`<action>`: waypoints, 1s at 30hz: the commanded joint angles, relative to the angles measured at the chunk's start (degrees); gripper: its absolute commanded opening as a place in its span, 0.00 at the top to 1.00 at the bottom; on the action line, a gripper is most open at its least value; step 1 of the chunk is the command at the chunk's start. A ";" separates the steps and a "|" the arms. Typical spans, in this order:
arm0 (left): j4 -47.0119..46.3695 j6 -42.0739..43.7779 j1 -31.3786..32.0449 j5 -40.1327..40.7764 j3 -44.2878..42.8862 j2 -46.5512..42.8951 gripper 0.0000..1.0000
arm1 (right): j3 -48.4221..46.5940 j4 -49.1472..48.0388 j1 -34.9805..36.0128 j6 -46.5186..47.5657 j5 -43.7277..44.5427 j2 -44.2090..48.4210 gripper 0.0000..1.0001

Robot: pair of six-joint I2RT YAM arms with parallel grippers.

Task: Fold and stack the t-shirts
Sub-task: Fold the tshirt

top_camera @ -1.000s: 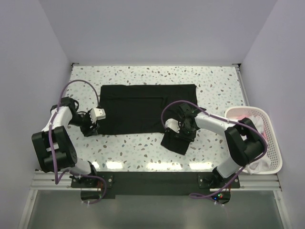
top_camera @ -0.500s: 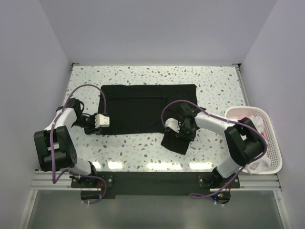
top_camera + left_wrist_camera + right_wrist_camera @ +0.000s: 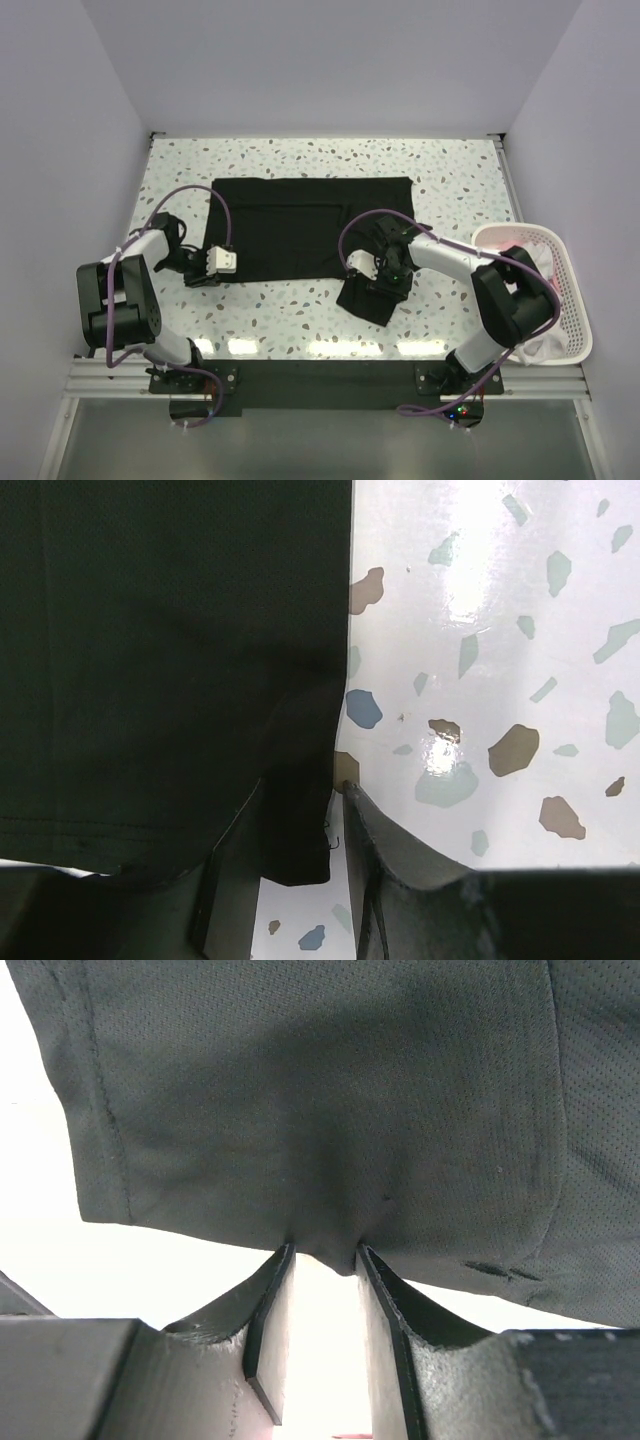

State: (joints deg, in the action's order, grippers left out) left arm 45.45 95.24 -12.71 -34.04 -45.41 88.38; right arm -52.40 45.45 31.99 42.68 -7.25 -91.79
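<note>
The black t-shirt (image 3: pixel 310 228) is seen spread flat on the speckled worktop (image 3: pixel 450 170), with 1 flap at its right end lying toward the near edge. Its near-left corner lies between the left fingers (image 3: pixel 235 880), still part open. That flap's cloth lies between the right fingers (image 3: pixel 400 1350), still part open

Left arm (image 3: pixel 140 241) folded at the elbow, wrist turned rightward; left gripper (image 3: pixel 300 825) low, fingers part open around an edge of the black t-shirt (image 3: pixel 300 225); right arm (image 3: pixel 450 255) reaching leftward; right gripper (image 3: pixel 323 1260) likewise part open at the shirt's fabric.
</note>
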 commanded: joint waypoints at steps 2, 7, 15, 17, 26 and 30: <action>-2.04 0.82 0.23 2.14 0.85 0.83 0.61 | -1.30 -1.06 0.27 -0.22 -0.93 -1.29 0.66; -0.19 1.09 0.23 1.79 0.85 -1.36 0.55 | -0.07 -1.59 0.27 0.21 -0.23 -1.11 0.66; 1.22 0.82 0.05 0.56 0.32 -4.09 0.54 | -3.23 1.92 0.36 -0.75 -1.89 1.87 0.66; 1.74 0.65 0.05 0.03 0.06 -4.53 0.54 | -3.50 1.92 0.27 -1.28 -1.98 1.96 0.66; 0.78 0.65 -0.03 1.96 0.93 -3.22 0.57 | -1.48 -1.15 0.36 -1.90 -1.02 -0.84 0.78; -0.27 0.21 -0.03 3.45 1.46 -1.28 0.58 | -0.42 -1.42 0.27 -1.28 -0.23 -0.59 0.87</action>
State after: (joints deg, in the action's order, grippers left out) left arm 45.87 95.22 -12.67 -31.31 -44.66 85.82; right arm -53.63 45.08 31.99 41.15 -7.33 -92.53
